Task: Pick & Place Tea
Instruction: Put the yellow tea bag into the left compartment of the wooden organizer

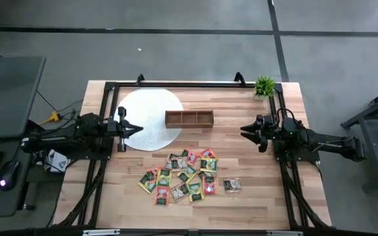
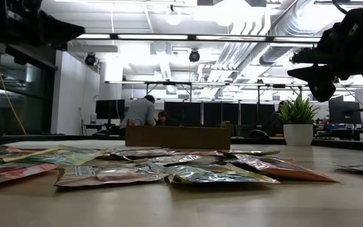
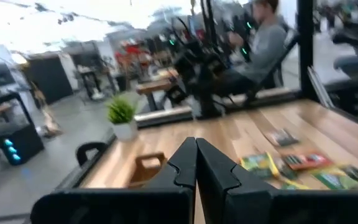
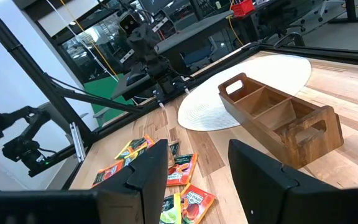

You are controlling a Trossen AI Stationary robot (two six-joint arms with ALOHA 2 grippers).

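Landmark: the wooden three-compartment tray (image 1: 189,118). Tea packets (image 1: 188,176) lie loose in a flat overlapping heap on the table (image 1: 268,196) on the near side of the tray, none inside it; one stray packet (image 1: 232,186) sits just off the heap toward the right arm's side. Tray's long axis runs left-right, one end on the white round mat (image 1: 146,121). Left gripper (image 1: 136,129) hovers over the mat beside the tray's left end, fingers pressed together, empty. Right gripper (image 1: 247,130) hovers off the tray's right end, fingers apart, empty. Heap lies nearer-side of both; left arm is moving, right arm is still. Potted plant (image 1: 264,86) stands beyond.
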